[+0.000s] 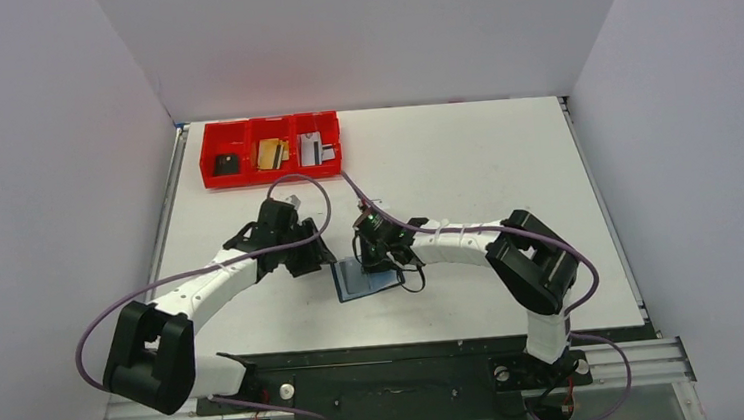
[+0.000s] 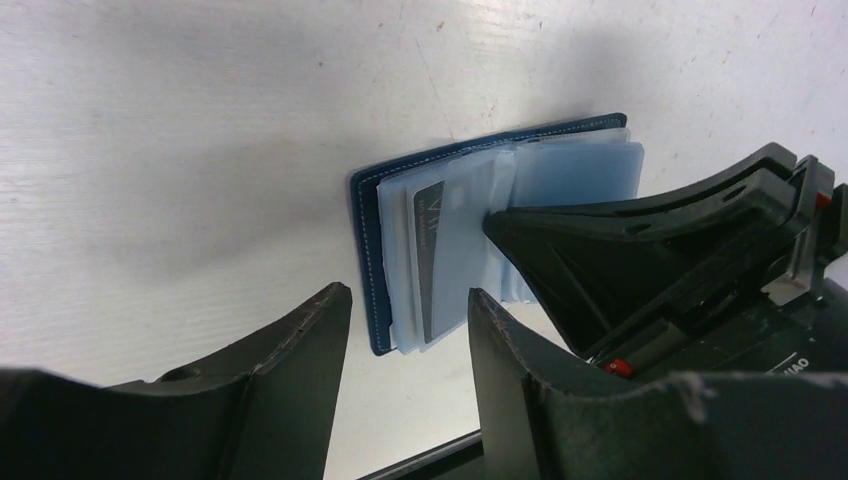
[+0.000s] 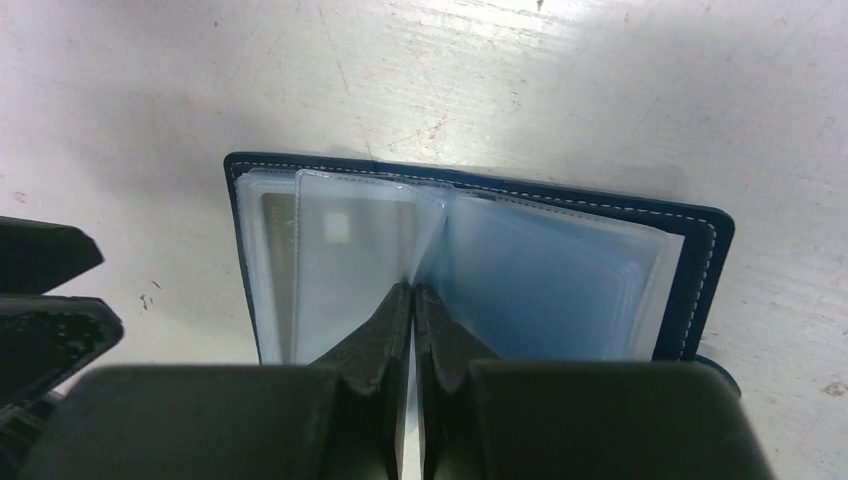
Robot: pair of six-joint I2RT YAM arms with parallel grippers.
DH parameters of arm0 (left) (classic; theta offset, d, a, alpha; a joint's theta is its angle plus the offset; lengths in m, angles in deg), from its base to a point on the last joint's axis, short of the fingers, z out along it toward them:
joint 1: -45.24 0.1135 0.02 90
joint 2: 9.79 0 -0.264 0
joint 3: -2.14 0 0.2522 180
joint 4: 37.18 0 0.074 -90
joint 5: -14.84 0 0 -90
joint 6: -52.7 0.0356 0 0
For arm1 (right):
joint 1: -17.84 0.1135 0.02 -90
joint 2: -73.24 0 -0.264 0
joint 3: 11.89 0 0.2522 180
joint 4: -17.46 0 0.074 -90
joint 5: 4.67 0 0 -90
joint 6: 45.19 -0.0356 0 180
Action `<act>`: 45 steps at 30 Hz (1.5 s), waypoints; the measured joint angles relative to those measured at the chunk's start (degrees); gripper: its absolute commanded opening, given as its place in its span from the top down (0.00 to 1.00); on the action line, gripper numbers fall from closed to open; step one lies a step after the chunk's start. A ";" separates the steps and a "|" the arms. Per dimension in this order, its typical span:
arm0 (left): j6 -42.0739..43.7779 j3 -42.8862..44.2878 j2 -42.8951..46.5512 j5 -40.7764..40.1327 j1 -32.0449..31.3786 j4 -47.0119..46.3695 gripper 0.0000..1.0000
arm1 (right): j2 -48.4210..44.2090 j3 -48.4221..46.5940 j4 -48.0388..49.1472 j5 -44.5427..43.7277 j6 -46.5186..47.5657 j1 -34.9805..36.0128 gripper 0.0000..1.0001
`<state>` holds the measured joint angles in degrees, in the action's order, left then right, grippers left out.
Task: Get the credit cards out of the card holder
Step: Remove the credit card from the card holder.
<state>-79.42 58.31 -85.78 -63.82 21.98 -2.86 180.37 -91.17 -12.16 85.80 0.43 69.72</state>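
White table [image 1: 504, 159], with the wallet [image 1: 365, 279] lying open and flat directly beneath the right gripper [image 3: 412, 290]. Its jaws are pressed nearly together at the fold; whether they pinch a sleeve [image 3: 550, 280] I cannot tell. The left gripper [image 2: 405, 300] is spread apart, with the wallet just ahead of its tips. A card [image 2: 430, 245] sits in the sleeve nearest it. It looks light, stiff and probably slippery against the soft plastic. It is best pinched at the sleeve mouth.

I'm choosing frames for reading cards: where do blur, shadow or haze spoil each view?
Top view: even light, sharp, but the wallet is tiny. Left wrist: wallet and card clear; left claw a dark foreground blur. Right wrist: cloudy sleeves wash out the card; right claw blurred, table scratches sharp.
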 measured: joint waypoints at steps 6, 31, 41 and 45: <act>-1.68 -0.31 -2.56 1.44 -1.97 -1.99 0.63 | -1.53 5.27 7.08 6.62 -1.44 -3.02 1.00; -2.23 -0.07 -12.11 6.25 -4.07 -10.27 0.68 | -1.68 11.39 18.23 18.45 -4.31 -7.76 1.00; -1.99 1.49 -15.10 7.58 -5.09 -12.72 0.70 | -1.01 12.28 20.55 21.88 -5.35 -9.16 1.00; -2.19 1.46 -15.56 7.72 -5.40 -13.29 0.85 | -0.42 12.50 22.03 23.19 -5.92 -9.64 1.00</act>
<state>-81.61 59.78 -101.34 -56.11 16.58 -16.15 179.95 -78.67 9.87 108.99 -5.49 60.08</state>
